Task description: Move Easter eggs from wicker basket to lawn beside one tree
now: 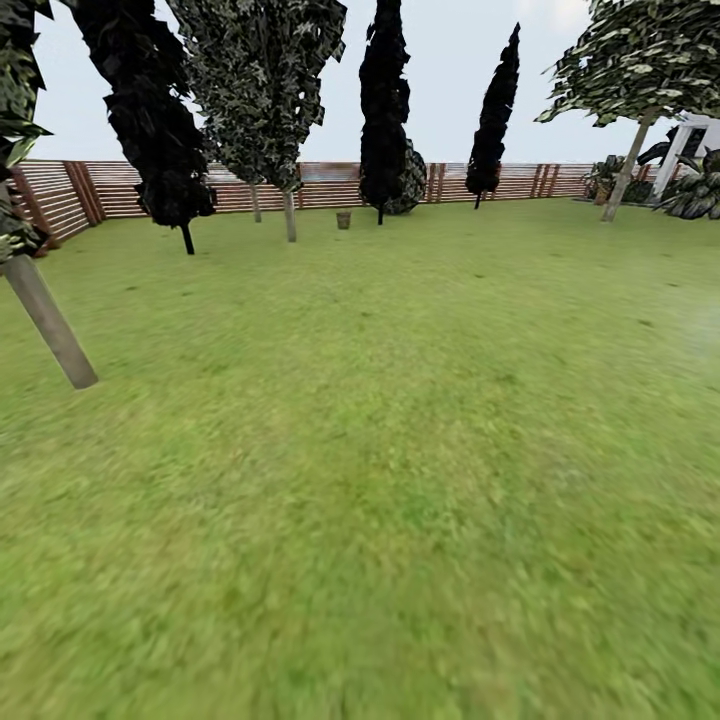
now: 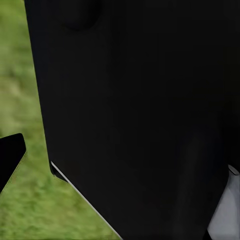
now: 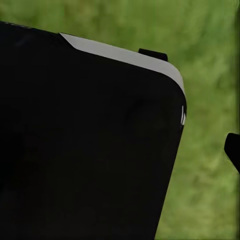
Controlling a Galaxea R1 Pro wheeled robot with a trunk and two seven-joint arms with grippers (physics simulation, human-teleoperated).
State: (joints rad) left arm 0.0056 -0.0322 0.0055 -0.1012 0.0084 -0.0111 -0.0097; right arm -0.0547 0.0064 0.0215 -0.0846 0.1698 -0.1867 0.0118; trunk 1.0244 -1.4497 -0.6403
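Note:
The wicker basket (image 1: 343,219) is a tiny brown shape far off on the lawn (image 1: 400,450), near the back fence. It is too small to tell whether the Easter eggs are inside. Close on the left leans a tree with a pale trunk (image 1: 50,322). Another such tree (image 1: 290,214) stands just left of the basket, and one more tree (image 1: 625,170) stands far right. In both wrist views a black body panel (image 2: 140,115) (image 3: 85,145) blocks most of the picture, with grass beside it. Dark finger tips (image 2: 10,156) (image 3: 233,150) poke in at the edges.
A brown slatted fence (image 1: 140,188) rings the garden at the back and left. Black cone-shaped trees (image 1: 160,130) (image 1: 383,110) (image 1: 494,115) stand along it. A white structure (image 1: 690,140) and leafy plants sit at the far right. Wide grass stretches between me and the basket.

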